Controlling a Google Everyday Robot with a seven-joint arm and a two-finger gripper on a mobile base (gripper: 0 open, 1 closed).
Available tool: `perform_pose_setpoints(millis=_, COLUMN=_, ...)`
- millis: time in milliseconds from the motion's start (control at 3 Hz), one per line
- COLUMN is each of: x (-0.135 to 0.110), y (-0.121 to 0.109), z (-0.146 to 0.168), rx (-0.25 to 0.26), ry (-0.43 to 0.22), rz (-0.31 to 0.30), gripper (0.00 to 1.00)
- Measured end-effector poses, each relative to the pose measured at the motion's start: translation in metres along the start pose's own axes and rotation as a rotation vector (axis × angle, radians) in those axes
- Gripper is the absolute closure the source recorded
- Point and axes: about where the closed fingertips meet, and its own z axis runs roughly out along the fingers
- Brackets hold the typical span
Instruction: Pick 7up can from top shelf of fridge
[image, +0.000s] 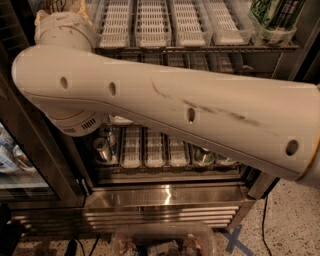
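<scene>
My white arm (165, 107) crosses the whole view from right to upper left, and its wrist ends just below the top edge. My gripper shows in part at the top left edge, behind the wrist. No 7up can shows. The fridge (165, 197) stands open in front, with a shiny steel base. A wire rack with white slotted can lanes (150, 22) runs across the top of the view; I cannot tell whether it is the top shelf. The arm hides the space below that rack.
Dark green cans with black stripes (274, 14) stand at the upper right. A lower rack (150, 150) holds white lanes, silver cans (103, 148) at the left and a green can (202, 155) at the right. A dark door frame (30, 150) stands left. A clear plastic box (162, 242) lies on the floor.
</scene>
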Motion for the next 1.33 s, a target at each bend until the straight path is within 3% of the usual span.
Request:
perform_pose_setpoints(millis=667, x=0.0019, y=0.0004, z=0.0009, rx=-0.001, ry=0.004, rz=0.001, gripper=0.97)
perform_pose_setpoints(millis=1333, x=0.0018, y=0.0004, z=0.0009, rx=-0.001, ry=0.004, rz=0.001, gripper=1.00)
